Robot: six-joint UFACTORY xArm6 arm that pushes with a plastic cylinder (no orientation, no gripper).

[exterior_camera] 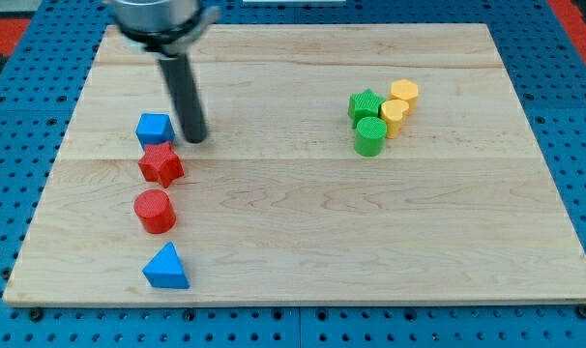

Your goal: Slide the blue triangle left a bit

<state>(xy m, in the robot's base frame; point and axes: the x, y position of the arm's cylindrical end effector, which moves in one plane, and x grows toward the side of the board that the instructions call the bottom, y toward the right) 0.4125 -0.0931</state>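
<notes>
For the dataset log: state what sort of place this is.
Probably a robotics lab bench: a wooden board lies on a blue pegboard, small blocks such as the blue triangle are scattered about, and my tip stands beside the blue cube.

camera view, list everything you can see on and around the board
blue triangle: 1, blue, bottom left of the board
red cylinder: 1, red, above the triangle
red star: 1, red, above the red cylinder
blue cube: 1, blue, touching the star's top
green star: 1, green, upper right cluster
green cylinder: 1, green, below the green star
yellow blocks: 2, yellow, right side of the cluster
wooden board: 1, light wood
pegboard: 1, blue, around the board
my tip: 1, dark, just right of the blue cube, far from the triangle
</notes>
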